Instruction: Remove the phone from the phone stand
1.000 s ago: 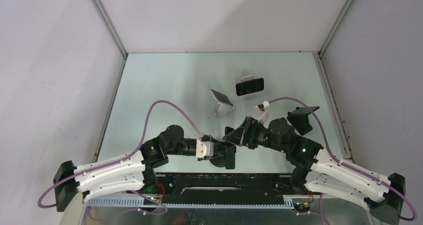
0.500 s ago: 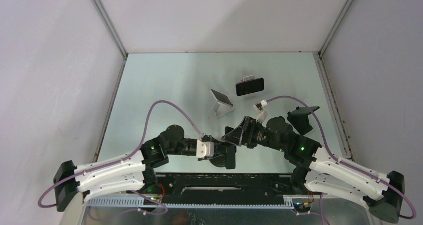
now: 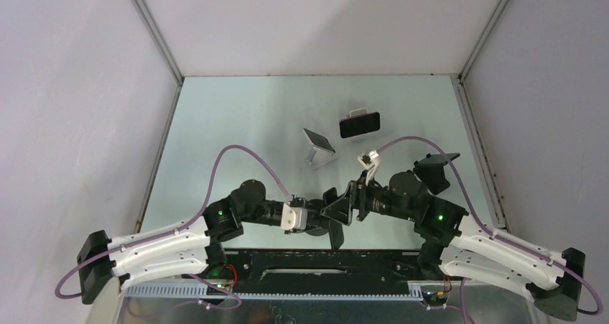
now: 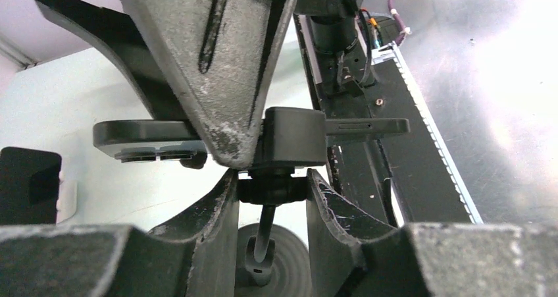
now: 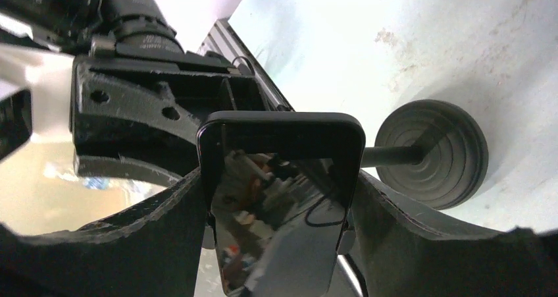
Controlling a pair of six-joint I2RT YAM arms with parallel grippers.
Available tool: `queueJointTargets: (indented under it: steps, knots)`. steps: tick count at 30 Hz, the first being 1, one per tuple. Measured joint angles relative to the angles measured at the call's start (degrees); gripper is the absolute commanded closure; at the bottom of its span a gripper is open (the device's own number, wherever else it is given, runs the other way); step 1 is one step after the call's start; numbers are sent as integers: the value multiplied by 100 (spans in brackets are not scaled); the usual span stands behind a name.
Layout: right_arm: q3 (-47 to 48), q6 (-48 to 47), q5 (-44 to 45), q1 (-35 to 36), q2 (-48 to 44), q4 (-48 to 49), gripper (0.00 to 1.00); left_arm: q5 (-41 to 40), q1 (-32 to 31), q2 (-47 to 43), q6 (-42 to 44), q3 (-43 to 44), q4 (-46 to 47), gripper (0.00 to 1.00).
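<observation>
A black phone (image 5: 283, 224) sits in the clamp of a black phone stand (image 5: 431, 155) with a round base. My right gripper (image 5: 279, 178) is shut on the phone's two long edges. In the left wrist view the phone (image 4: 368, 127) shows edge-on, against the stand's head block (image 4: 293, 139). My left gripper (image 4: 272, 190) is shut on the stand's joint just under that block, above the round base (image 4: 289, 264). In the top view both grippers meet near the front edge, left (image 3: 316, 227) and right (image 3: 339, 210).
Farther back on the table are another dark phone on a white stand (image 3: 359, 125), a silver stand (image 3: 319, 146) and a black stand (image 3: 434, 169) at the right. The black base rail (image 3: 316, 263) lies just in front of the grippers.
My right gripper has turned with the phone. The left gripper has stayed on the stand.
</observation>
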Motion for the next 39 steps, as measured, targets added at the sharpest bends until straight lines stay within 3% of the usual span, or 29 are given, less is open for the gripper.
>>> queueJointTargets:
  steps: [11, 17, 22, 23, 25, 30, 39]
  knots:
    - [0, -2275, -730, 151, -55, 66, 100, 413, 0, 140, -96, 0, 55, 100]
    - [0, -2695, -977, 146, -7, 103, 100, 428, 0, 195, -162, -4, 63, 100]
    - [0, -2529, -756, 144, 24, 122, 100, 247, 0, 179, -264, -151, 337, 63]
    - [0, -2468, -686, 144, 28, 140, 100, 179, 0, 162, -284, -190, 402, 47]
    - [0, -2326, -553, 144, 28, 173, 100, -15, -4, 79, -334, -315, 616, 35]
    - [0, -1849, -227, 76, 70, 306, 100, -501, -11, -74, -358, -555, 798, 25]
    - [0, -1062, -452, -426, 216, 439, 100, -933, -17, -79, -328, -597, 1005, 27]
